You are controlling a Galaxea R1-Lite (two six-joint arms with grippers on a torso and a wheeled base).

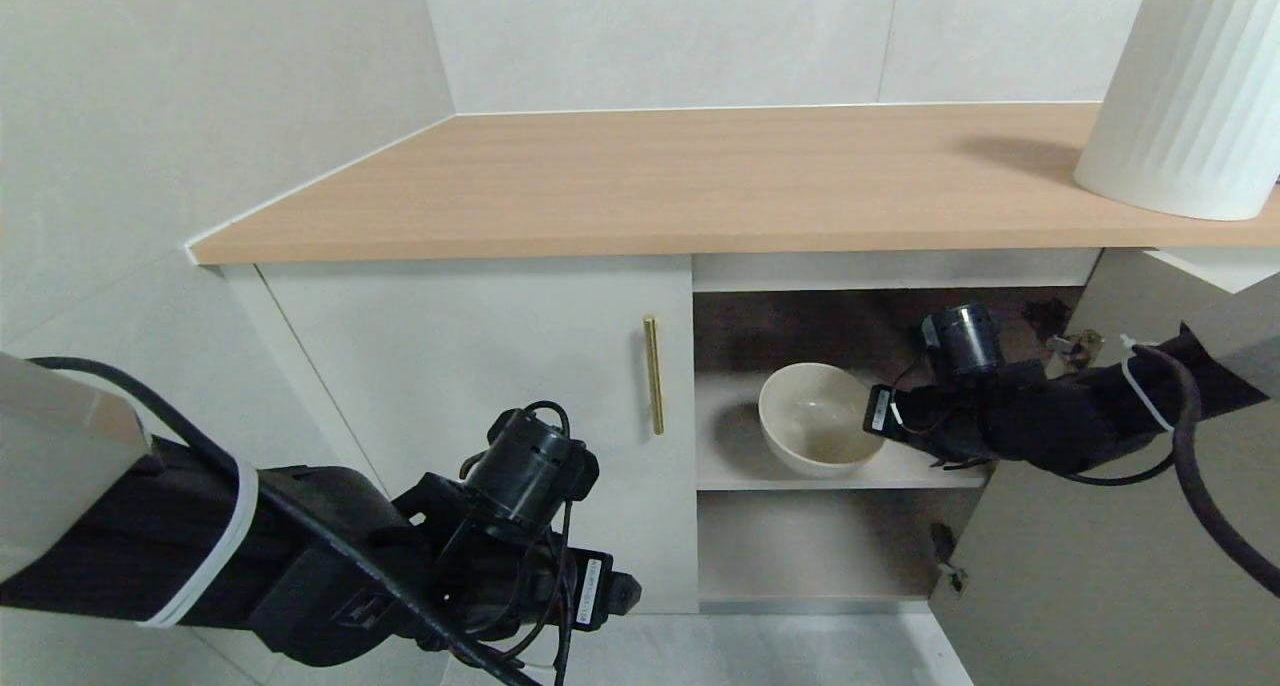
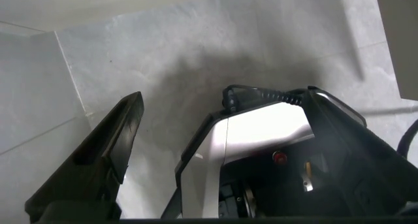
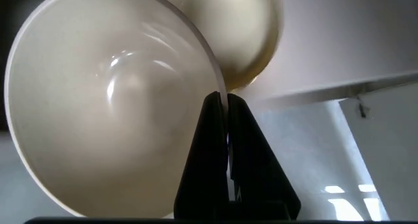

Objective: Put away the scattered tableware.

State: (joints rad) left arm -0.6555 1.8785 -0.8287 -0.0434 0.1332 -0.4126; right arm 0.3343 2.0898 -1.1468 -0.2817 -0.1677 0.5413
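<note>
The right gripper [image 3: 226,106] is pinched on the rim of the cream bowl [image 1: 815,421], which is held tilted at the upper shelf [image 1: 735,471] inside the open cabinet [image 1: 480,366], right of centre in the head view, while the left gripper [image 2: 225,129] is held spread at lower left.

A: What sort of place?
B: Kitchen, prob. a home one. Wood-look countertop [image 1: 700,176] over a white cabinet [image 1: 480,396] w/ brass handle [image 1: 652,374], tiled wall [image 1: 700,26] behind.
A: Anything else?
B: Cabinet's open on one side: shelf [image 1: 730,471] w/ a bowl [image 1: 818,416] inside. Tiled floor [image 1: 780,646] too.
</note>
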